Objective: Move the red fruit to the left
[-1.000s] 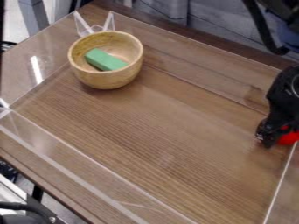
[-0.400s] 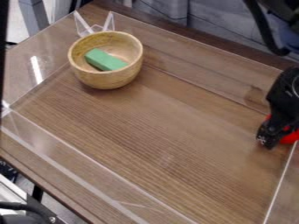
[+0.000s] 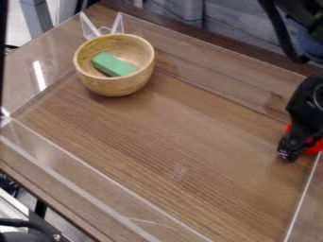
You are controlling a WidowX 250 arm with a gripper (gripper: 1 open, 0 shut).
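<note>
1. Nearest the viewer lies the front part of a wooden desk (image 3: 164,151), brown with visible grain, enclosed by low clear plastic walls (image 3: 76,180) along its edges.
2. At the right edge of the view, partway back, the black gripper (image 3: 303,146) points steeply down at the desk surface, close to the clear right wall.
3. Its jaws stand wide apart, and the red fruit (image 3: 309,146) shows as a small bright red patch down between them at the desk surface. Whether the jaws touch the fruit cannot be told, since the black body hides most of it.
4. Farther back and well apart to the left, a round wooden bowl (image 3: 89,85) sits on the desk near the far left corner.
5. Inside the bowl lies a green block (image 3: 115,65), resting at a slant.
6. Beyond the desk, dark blurred equipment fills the background.
</note>
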